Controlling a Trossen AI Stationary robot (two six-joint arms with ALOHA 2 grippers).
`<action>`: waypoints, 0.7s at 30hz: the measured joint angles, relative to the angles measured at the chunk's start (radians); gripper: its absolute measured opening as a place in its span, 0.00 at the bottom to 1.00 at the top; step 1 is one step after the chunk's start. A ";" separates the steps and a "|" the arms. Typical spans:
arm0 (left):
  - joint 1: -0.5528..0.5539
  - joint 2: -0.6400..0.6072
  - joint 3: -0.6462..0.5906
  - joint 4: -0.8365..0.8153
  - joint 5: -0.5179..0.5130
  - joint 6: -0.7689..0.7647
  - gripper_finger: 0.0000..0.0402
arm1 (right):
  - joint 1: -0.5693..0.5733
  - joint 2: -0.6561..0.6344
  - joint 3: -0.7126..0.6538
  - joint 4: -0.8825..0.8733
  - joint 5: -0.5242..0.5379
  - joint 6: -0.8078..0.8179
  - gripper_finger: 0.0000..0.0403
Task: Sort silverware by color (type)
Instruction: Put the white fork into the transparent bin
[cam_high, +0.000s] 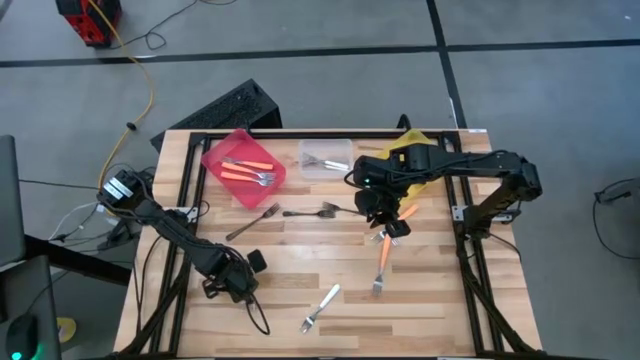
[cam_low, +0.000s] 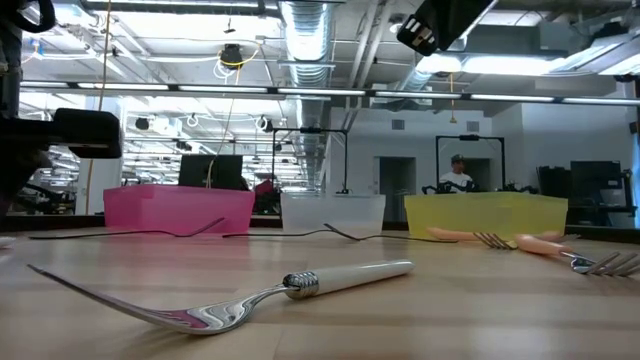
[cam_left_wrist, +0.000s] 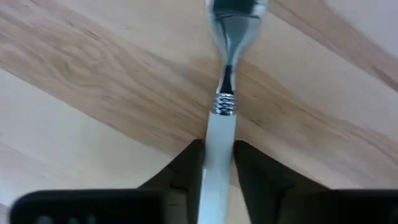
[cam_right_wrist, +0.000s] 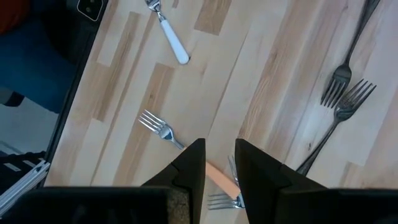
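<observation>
My left gripper (cam_high: 232, 283) points down near the table's front left, shut on a white-handled fork (cam_left_wrist: 222, 102) that it hides in the high view. My right gripper (cam_high: 390, 215) hovers open, high above orange-handled forks (cam_high: 383, 262) (cam_right_wrist: 163, 131) at mid-right. A second white-handled fork (cam_high: 320, 308) (cam_low: 330, 282) lies flat near the front edge. Dark forks (cam_high: 252, 221) (cam_high: 312, 212) lie flat at the centre. The red bin (cam_high: 243, 167) holds orange-handled forks and the clear bin (cam_high: 326, 158) white-handled ones. My left gripper pinches the fork's white handle (cam_left_wrist: 219, 134) between its two fingers (cam_left_wrist: 189, 165), just behind the ribbed silver collar. The fingers come from above and lie across the handle. The fork runs along the wooden tabletop; whether it is lifted I cannot tell.
A yellow bin (cam_high: 415, 145) stands at the back right, partly under my right arm. The three bins line the far edge (cam_low: 330, 212). Bare wood stretches between the left gripper and the front fork. Cables and a black box lie on the floor beyond the table.
</observation>
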 joint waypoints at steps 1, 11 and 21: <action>0.000 0.000 0.000 0.000 0.003 -0.001 0.17 | 0.000 0.000 0.000 0.001 0.000 0.000 0.28; -0.001 -0.001 0.002 0.035 -0.040 -0.206 0.07 | 0.000 0.000 0.000 0.015 -0.001 0.011 0.28; -0.002 -0.061 0.028 0.164 -0.332 -0.545 0.07 | 0.000 -0.005 0.001 0.028 -0.019 -0.018 0.28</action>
